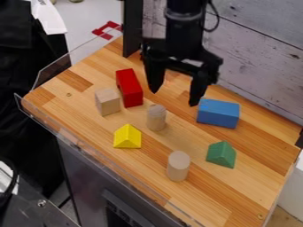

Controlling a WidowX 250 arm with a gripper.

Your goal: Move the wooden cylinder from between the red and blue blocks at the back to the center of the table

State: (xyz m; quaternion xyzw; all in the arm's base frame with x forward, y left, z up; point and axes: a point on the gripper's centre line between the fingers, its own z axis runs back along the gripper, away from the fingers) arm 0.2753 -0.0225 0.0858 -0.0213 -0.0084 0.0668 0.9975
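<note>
the black gripper (175, 96) hangs with its fingers well apart over the wooden tabletop (216, 197), between the red block (130, 88) and the blue block (218, 113), near a pale cylinder (156, 118) (a second cylinder (178, 166) stands upright, near the green block (221, 155)).

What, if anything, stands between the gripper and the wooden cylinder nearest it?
Nothing visible. The open gripper hangs above and behind the nearest wooden cylinder, with no block in the gap. The red block sits to the image left, the blue block to the right, both seemingly off the direct path.
</note>
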